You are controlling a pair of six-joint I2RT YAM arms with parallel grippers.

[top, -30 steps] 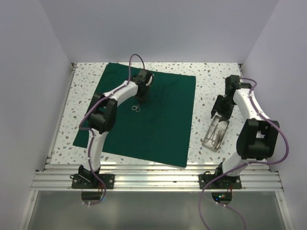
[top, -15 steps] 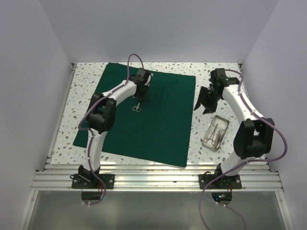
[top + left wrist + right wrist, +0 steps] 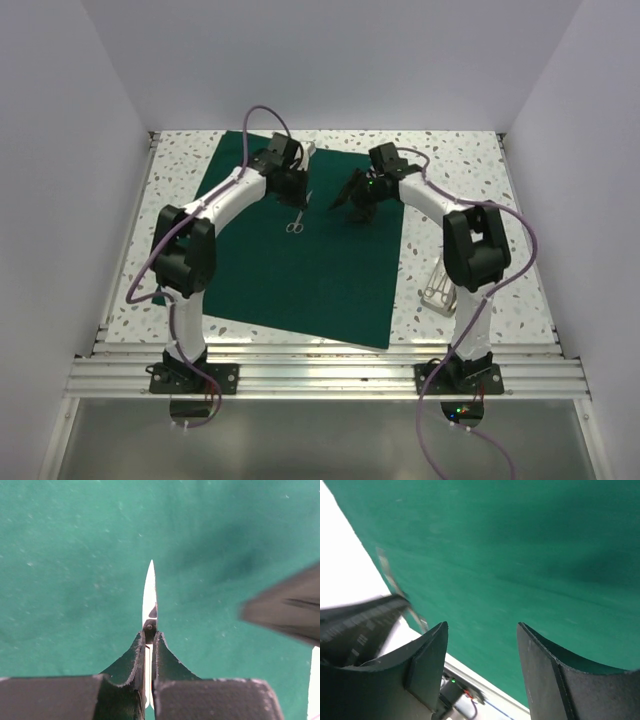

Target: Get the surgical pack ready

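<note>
Left claw touches the scissors over the green drape

The work surface is a table top with a white, dark-speckled finish. Plain pale walls enclose it on three sides: left wall, far wall, right wall. Ribbed aluminium rails run left to right along the near edge. Nearer than the rails lies a smooth grey panel. Lighting is even and diffuse, with soft shadows only
</note>
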